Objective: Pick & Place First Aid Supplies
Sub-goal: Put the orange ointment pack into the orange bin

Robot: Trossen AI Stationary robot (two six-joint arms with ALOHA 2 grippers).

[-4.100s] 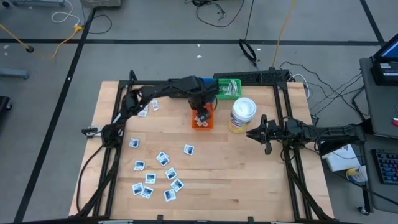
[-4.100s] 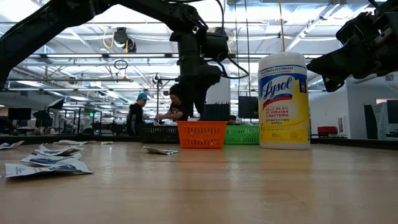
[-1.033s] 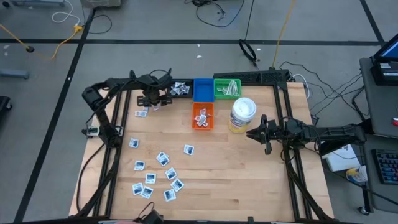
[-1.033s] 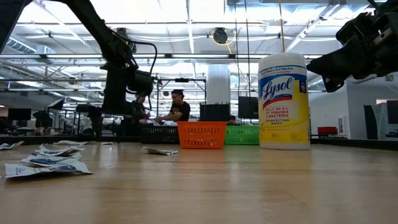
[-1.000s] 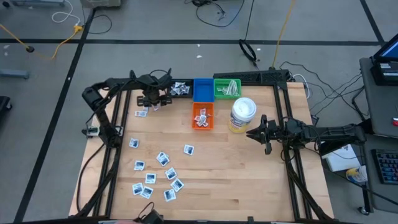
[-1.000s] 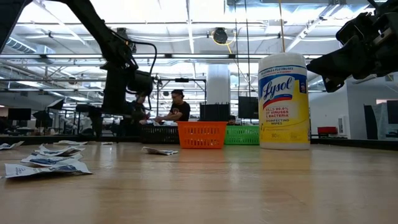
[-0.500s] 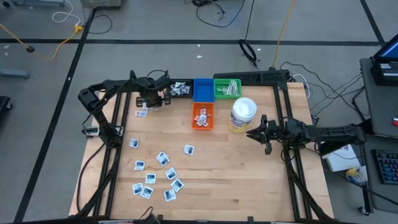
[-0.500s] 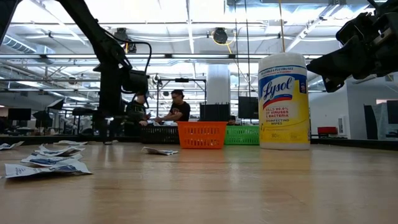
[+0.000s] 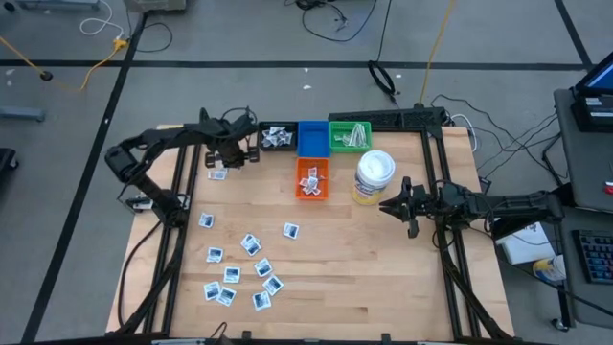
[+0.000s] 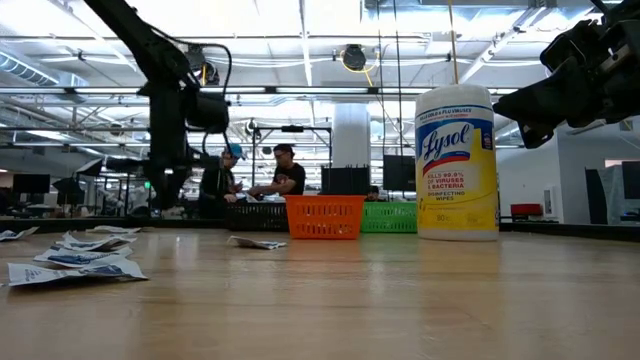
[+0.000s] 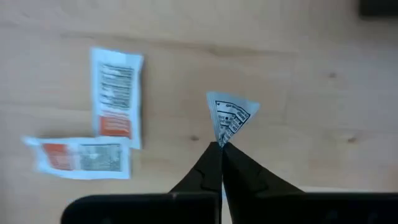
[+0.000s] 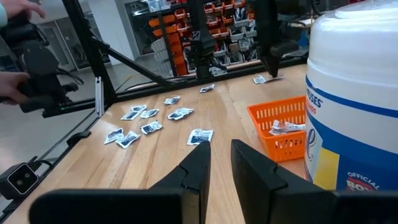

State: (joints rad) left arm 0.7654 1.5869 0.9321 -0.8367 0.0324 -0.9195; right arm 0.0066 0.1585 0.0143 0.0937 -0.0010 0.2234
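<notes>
Left wrist view shows the left hand (image 11: 222,149) pinched shut on one corner of a white packet (image 11: 230,116), lifted clear of the table (image 11: 298,74) beside two red-printed packets (image 11: 115,96). That thin corner grip (barely any paper between the fingertips) could slip on the way to the orange basket (image 9: 312,179). Right hand (image 9: 386,204) waits, slightly parted, empty.

Big open industrial lab/workshop, not a home. Low view: high ceiling w/ strip lights (image 10: 300,75), exposed beams and ducts, two people (image 10: 250,180) at benches far back. Right wrist view: shelving w/ orange parts bins (image 12: 221,34). High view: grey concrete floor w/ black tape lines (image 9: 110,96), loose cables (image 9: 335,19), wooden table (image 9: 364,278) on black frame, laptop (image 9: 589,96) at edge.
</notes>
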